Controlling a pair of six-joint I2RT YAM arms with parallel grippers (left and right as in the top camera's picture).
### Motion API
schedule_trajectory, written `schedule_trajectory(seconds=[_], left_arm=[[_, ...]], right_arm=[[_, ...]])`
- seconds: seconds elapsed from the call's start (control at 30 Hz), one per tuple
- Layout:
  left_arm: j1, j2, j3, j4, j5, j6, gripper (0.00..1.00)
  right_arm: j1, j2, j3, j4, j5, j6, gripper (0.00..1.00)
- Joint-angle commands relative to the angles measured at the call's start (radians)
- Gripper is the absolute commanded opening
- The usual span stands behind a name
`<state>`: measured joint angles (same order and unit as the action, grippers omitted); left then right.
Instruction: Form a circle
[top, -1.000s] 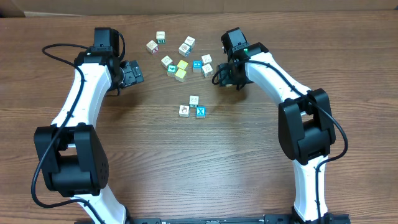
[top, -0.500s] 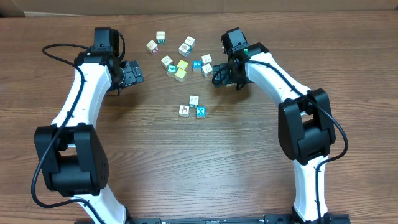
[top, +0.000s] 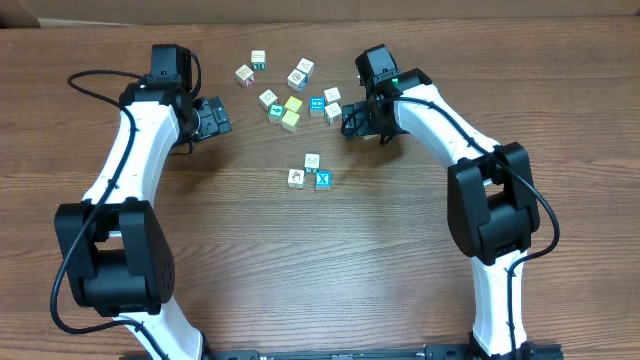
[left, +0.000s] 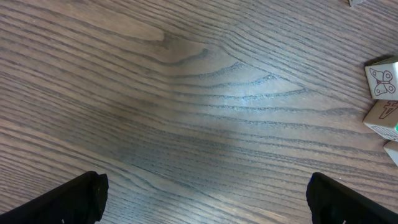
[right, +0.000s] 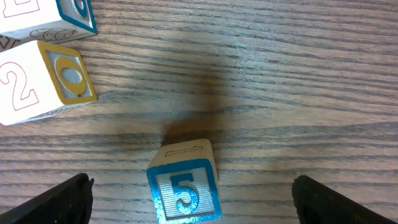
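The circle (top: 311, 172) is a tight cluster at mid-table: two white-faced cubes (top: 312, 160) and one bright blue cube (top: 322, 180). Neither gripper is near it. My right gripper (top: 349, 120) is at the right edge of the upper scatter, open. In the right wrist view a cream cube with a blue "5" face (right: 185, 190) stands between the wide-spread fingers (right: 74, 193) of the right gripper (right: 189, 200), touching neither. My left gripper (top: 213, 117) hovers left of the scatter, open over bare wood (left: 205, 193).
A loose scatter of white, yellow and teal cubes (top: 290, 95) lies at the back centre. A yellow-faced "2" cube (right: 43, 84) and another cube (right: 50, 15) sit ahead of the right gripper. A butterfly cube (left: 380, 79) is at the left wrist view's right edge.
The right gripper has opened wider without moving from its place. The left arm and all cubes are unmoved.
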<state>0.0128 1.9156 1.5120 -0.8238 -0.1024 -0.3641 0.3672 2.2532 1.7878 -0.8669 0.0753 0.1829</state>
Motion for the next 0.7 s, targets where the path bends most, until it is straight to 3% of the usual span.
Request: schedule_trajectory(seconds=[0.0,0.2,0.67], left_arm=[[-0.006,0.007,0.015,-0.002,-0.012,0.001,1.00],[-0.006,0.007,0.015,-0.003,-0.012,0.001,1.00],[-0.006,0.007,0.015,-0.002,-0.012,0.001,1.00]], right_arm=[[0.002,0.003,-0.009,0.002,0.002,0.000,1.00],[0.002,0.003,-0.009,0.002,0.002,0.001,0.99],[0.002,0.003,-0.009,0.002,0.002,0.001,0.85]])
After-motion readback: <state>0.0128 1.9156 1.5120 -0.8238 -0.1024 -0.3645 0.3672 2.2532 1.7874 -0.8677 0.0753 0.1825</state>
